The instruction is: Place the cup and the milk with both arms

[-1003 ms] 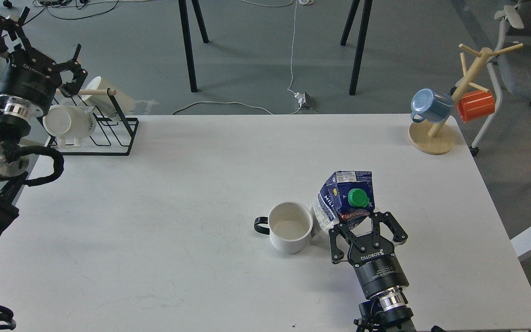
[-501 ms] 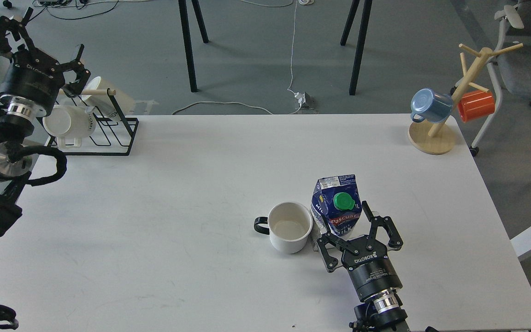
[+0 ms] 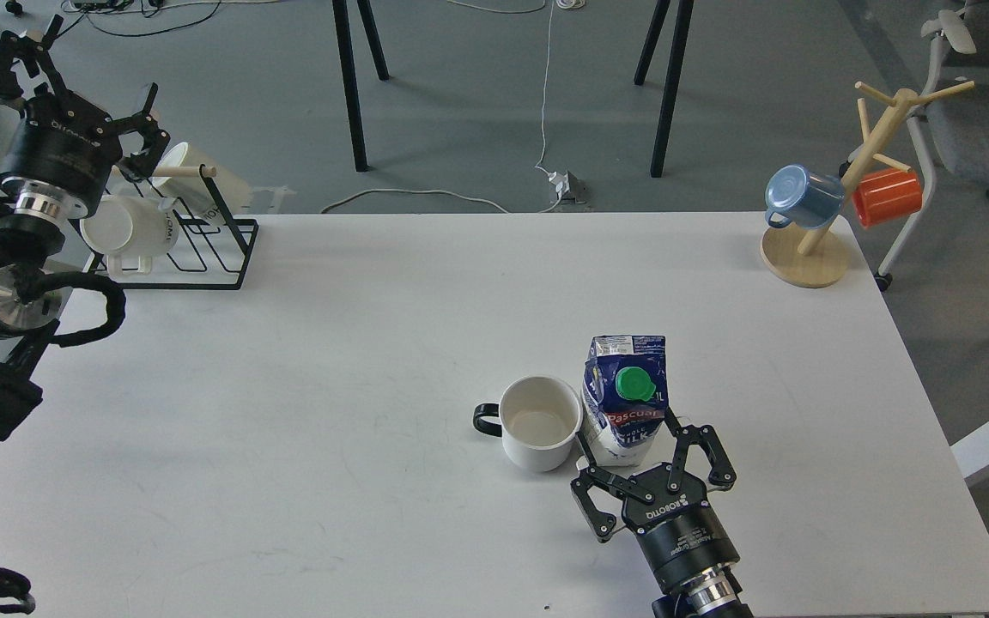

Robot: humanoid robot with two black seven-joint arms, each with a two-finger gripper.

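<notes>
The cup [image 3: 538, 422] is a white mug with a black loop handle pointing left, standing on the white table [image 3: 331, 343] right of centre. The milk [image 3: 625, 399] is a blue and white carton with a green cap, standing upright just right of the cup and touching or nearly touching it. My right gripper [image 3: 632, 442] is open, with its fingers spread on either side of the carton's near bottom and not pressing it. My left gripper [image 3: 91, 77] is open and empty, held high at the far left above a black wire rack.
A black wire rack [image 3: 203, 249] with cream lettered mugs [image 3: 125, 227] stands at the table's back left. A wooden mug tree [image 3: 812, 249] with a blue mug [image 3: 799, 196] and an orange mug [image 3: 887, 196] stands at the back right.
The milk was tilted to the right and now stands upright beside the cup. My right gripper has drawn back toward me and its fingers have spread. The left arm has hardly moved.
</notes>
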